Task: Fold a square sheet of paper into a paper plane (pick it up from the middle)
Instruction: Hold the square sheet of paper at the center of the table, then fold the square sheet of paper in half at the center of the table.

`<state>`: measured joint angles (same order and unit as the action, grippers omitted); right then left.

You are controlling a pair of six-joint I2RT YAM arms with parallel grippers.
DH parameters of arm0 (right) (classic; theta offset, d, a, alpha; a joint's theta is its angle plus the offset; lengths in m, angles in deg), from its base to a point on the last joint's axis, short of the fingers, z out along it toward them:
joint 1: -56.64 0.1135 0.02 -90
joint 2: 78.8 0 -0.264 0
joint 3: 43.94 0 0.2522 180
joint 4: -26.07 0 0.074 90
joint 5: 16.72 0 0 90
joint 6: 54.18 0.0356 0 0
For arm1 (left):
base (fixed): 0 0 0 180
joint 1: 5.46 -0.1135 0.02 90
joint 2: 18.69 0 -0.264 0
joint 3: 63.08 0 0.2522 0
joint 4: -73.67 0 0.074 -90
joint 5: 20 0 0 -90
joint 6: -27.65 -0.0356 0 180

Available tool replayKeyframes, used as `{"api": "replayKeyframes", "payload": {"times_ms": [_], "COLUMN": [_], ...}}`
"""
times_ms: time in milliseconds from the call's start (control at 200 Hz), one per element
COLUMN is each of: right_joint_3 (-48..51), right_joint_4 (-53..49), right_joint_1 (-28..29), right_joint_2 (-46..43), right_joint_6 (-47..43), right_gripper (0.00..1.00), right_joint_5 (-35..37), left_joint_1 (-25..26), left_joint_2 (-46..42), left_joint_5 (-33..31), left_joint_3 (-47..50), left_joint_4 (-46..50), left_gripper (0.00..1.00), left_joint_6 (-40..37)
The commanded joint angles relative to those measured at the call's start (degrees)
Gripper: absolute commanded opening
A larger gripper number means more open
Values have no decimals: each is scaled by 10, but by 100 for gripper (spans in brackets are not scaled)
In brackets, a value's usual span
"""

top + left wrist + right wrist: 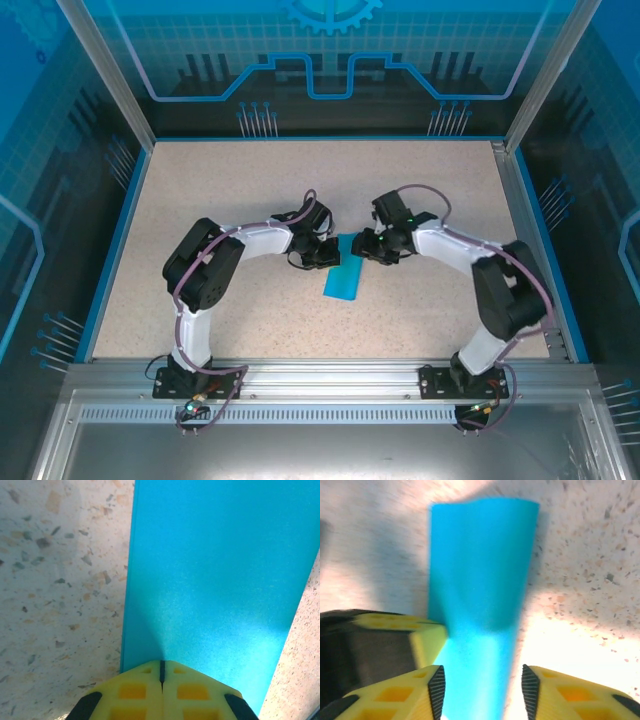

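Yellow plastic fingertips of the left gripper [161, 672] sit pressed shut, no gap betw. them, right at one edge of the thin teal-blue sheet of paper [215, 580] — whether they pinch that edge or merely pin it can't be told. The sheet shows as a narrow strip, apparently doubled along its length, with the speckled beige stone-look tabletop [200, 190] beneath it. Just across the sheet, the right gripper [480, 690] stands partly open, a jaw either side of the strip, clamping nothing so far as can be seen. Step in hand, by the look of it: the centre crease, approx. done — nose folds not yet begun. Next move prob. calls for one gripper to anchor the sheet while the other turns a corner toward the crease without dragging the thin paper.
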<state>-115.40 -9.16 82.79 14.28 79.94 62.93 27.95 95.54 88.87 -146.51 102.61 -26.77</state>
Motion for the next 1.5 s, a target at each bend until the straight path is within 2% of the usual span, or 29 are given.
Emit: {"api": "replayKeyframes", "payload": {"times_ms": [0, 85, 180, 960, 1060, 1330, 1495], "right_joint_3": [35, 56, 66, 187, 190, 196, 205], "right_joint_4": [97, 147, 169, 213, 232, 262, 286], "right_joint_1": [-4, -1, 1, -20, -20, -19, -14], "right_joint_2": [-24, -7, 19, 73, 68, -28, 3], "right_joint_6": [0, 12, 18, -13, -9, 5, 10], "right_gripper": [33, 18, 8, 9, 9, 11, 11], "right_joint_5": [-79, -119, -130, -85, -106, -160, -181], "left_joint_1": [4, 5, 5, 5, 5, 5, 4], "left_joint_2": [18, 18, 19, 20, 19, 21, 21], "left_joint_5": [-19, -19, -18, -17, -18, -16, -15], "left_joint_3": [8, 8, 7, 12, 14, 14, 12], "left_joint_4": [18, 18, 17, 17, 17, 16, 15], "left_gripper": [0, 0, 0, 0, 0, 0, 0], "left_joint_6": [-14, -15, -14, -17, -17, -15, -13]}}
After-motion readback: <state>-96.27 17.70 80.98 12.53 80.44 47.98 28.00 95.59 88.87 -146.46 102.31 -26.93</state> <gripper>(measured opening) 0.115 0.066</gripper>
